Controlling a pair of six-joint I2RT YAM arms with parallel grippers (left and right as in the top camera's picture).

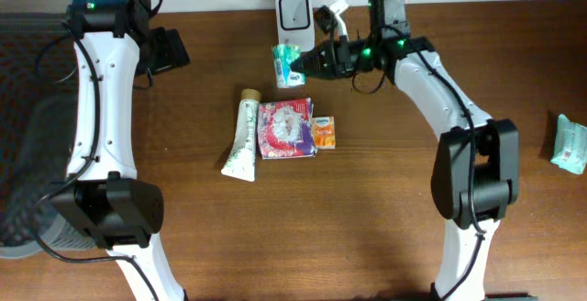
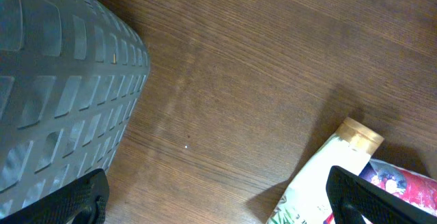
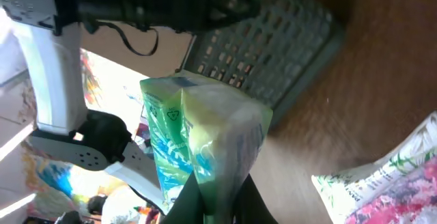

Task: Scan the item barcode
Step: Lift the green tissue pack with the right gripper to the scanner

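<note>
**Overhead view.** A green packet (image 1: 289,62) is being gripped by the right gripper (image 1: 305,61), with the jaws clamped together on one end of it. The packet is being presented just ahead of the jaws, close below the white scanner (image 1: 295,12). Whether the two are touching cannot be told. The left gripper (image 1: 168,49) is being shown well apart, at the far side of the table (image 1: 385,237), with its jaws wide apart and nothing between them. A tube (image 1: 243,136), a pink packet (image 1: 286,128) and an orange sachet (image 1: 324,132) are lying well away from both pairs of jaws.

**Left wrist view.** Bare wood and part of the tube are being framed between the spread jaws of the left gripper (image 2: 218,200). A grey basket (image 2: 61,80) is lying beyond one finger, and the tube (image 2: 328,176) beside the other.

**Right wrist view.** The green packet (image 3: 205,135) is being pinched at its lower edge in the right gripper (image 3: 217,200) and is standing straight out of the jaws. No barcode can be made out on the faces shown.

**Step in hand.** The packet is judged to be at the scanning step. The next move is likely to call for it to be turned until its barcode is facing the scanner window, with the grip being held firm.
</note>
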